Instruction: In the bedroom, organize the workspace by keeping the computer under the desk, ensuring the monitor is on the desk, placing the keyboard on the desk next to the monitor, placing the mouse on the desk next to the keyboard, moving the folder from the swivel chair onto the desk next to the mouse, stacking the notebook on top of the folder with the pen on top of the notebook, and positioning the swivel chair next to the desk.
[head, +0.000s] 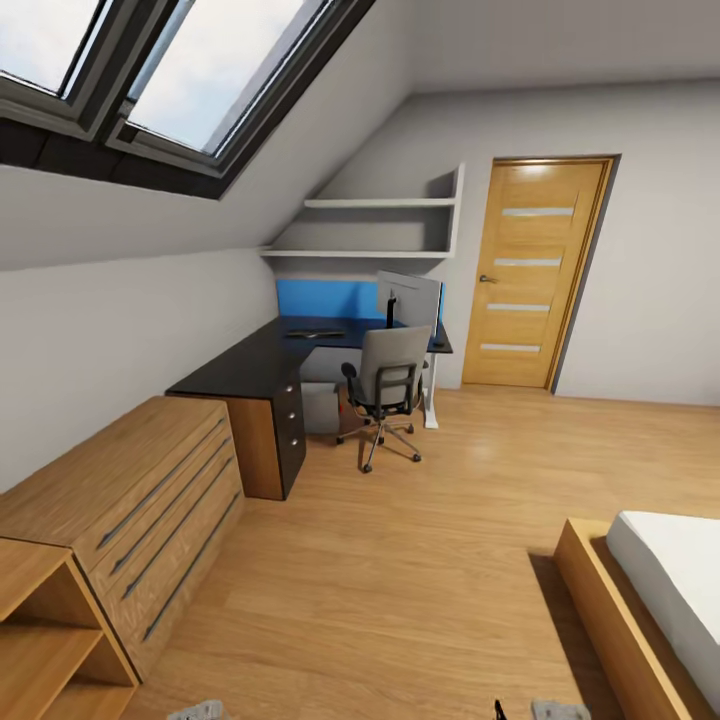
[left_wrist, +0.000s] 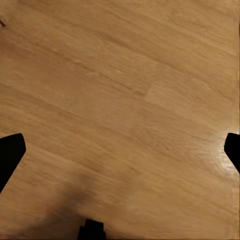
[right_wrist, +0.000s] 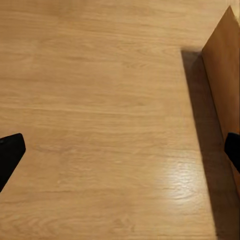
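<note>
Both jaws wide apart, empty, above floor (left_wrist: 120, 100)

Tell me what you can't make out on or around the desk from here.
- Swivel chair seat, head view: its own backrest hides it, so any folder there is unseen.
- Monitor screen, head view: turned away.
- Dark items on the desk, head view: too small to identify.

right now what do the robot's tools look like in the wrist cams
Little shows. The left tool has two matte black fingers with angled tips, plus a small black part between them. The right tool has the same plain black fingertips. No cables or markings are visible.
</note>
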